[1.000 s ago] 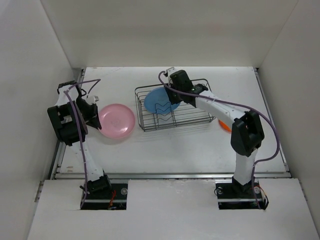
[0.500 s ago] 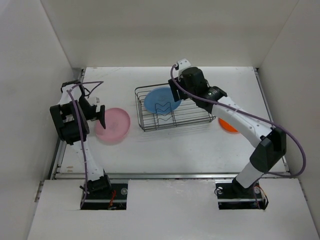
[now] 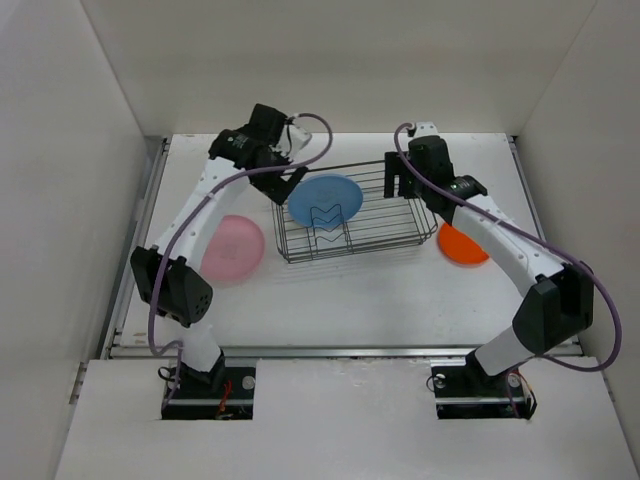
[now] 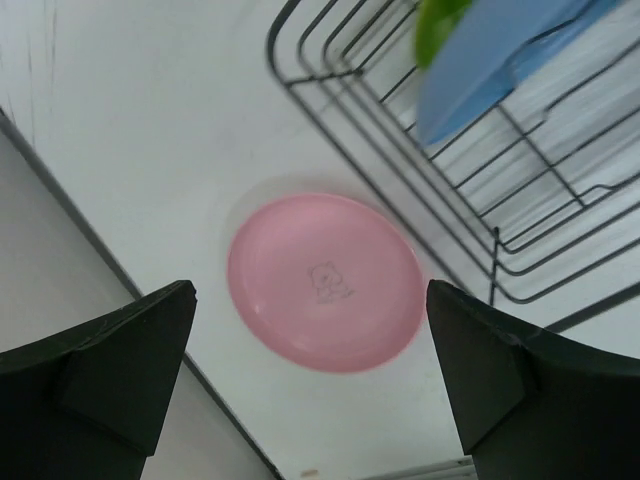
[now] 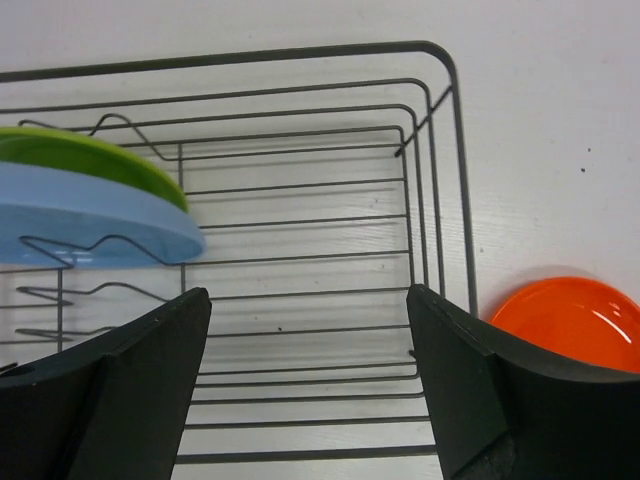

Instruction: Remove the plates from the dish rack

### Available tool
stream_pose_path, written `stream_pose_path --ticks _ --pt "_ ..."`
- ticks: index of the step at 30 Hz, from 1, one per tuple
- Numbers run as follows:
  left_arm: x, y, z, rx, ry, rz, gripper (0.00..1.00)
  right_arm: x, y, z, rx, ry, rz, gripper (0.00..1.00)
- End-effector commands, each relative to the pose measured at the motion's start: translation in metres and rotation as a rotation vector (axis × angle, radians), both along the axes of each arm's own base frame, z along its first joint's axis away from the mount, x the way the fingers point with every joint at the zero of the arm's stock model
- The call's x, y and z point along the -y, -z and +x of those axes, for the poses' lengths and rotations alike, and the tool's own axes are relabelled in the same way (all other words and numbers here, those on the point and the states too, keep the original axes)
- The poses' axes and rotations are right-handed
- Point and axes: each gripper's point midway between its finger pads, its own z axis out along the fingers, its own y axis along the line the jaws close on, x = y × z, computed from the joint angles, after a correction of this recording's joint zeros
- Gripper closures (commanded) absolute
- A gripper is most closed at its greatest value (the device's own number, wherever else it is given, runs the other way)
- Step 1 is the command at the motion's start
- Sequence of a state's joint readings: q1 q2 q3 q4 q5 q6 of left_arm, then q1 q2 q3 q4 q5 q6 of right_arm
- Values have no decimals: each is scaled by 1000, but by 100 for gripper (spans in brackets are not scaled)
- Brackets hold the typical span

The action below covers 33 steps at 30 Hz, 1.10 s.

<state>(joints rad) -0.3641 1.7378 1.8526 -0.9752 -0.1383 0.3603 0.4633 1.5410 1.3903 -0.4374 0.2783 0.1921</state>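
My left pincer (image 4: pixel 308 300) hangs above the left end of the dish rack (image 3: pixel 385 222), fingers wide apart and holding nothing. My right pincer (image 5: pixel 308 295) hovers over the rack's right end, also spread and empty.

Two plates are already out. The pink plate (image 4: pixel 325 282) lies flat on the table just left of the rack, and the orange plate (image 5: pixel 570 320) lies just right of it. The blue plate (image 3: pixel 325 200) and the lime green plate (image 5: pixel 90 155) still stand side by side among the prongs in the rack's left half.

I judge I am between picks. Next I should lower one pincer onto an upright rim, clamp it, and lift straight up clear of the prongs.
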Motion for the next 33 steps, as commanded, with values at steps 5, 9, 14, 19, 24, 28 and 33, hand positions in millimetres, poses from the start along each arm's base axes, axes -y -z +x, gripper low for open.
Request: stream_pose_path --ticks 5,9,14,19,24,28,33 --pt "72 14 5 -39 301 114 0 25 -2 -6 3 65 114 15" --pt "81 31 27 -37 255 189 0 36 0 -12 3 90 122 15" --pt "92 40 32 -42 253 172 40 40 9 -17 -19 93 118 15" --pt "92 28 33 -1 227 174 90 38 10 -17 -22 84 123 15" --pt "88 -3 32 81 201 147 100 31 13 -15 -40 62 144 15" --pt "84 -50 36 210 168 110 100 26 13 -14 -46 42 156 15" --pt "60 -130 41 428 17 -3 100 7 22 -10 -90 -54 176 15"
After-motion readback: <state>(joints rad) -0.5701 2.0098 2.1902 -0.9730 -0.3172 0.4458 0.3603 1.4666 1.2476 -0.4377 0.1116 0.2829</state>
